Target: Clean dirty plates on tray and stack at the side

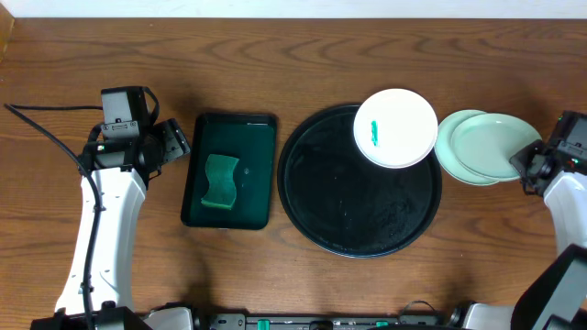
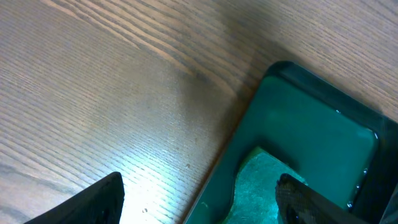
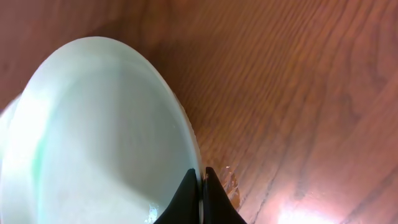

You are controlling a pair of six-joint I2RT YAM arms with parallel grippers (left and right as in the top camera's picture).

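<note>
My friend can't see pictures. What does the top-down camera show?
A white plate with a green smear sits at the far-right edge of a big black tray. The right gripper pinches the top mint plate of two stacked beside it.

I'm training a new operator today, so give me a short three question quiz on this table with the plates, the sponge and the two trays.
1. True or false: the small round white plate with a green smear rests at least partly on the large round black glossy tray.
2. The wavy green sponge lies: A on the black tray; B in the rectangular dark green tray; C on the white plate.
3. Which arm's fingers pinch the rim of the upper pale mint round plate stacked beside the black tray?
Key: 1 true; 2 B; 3 the right fingers.
</note>
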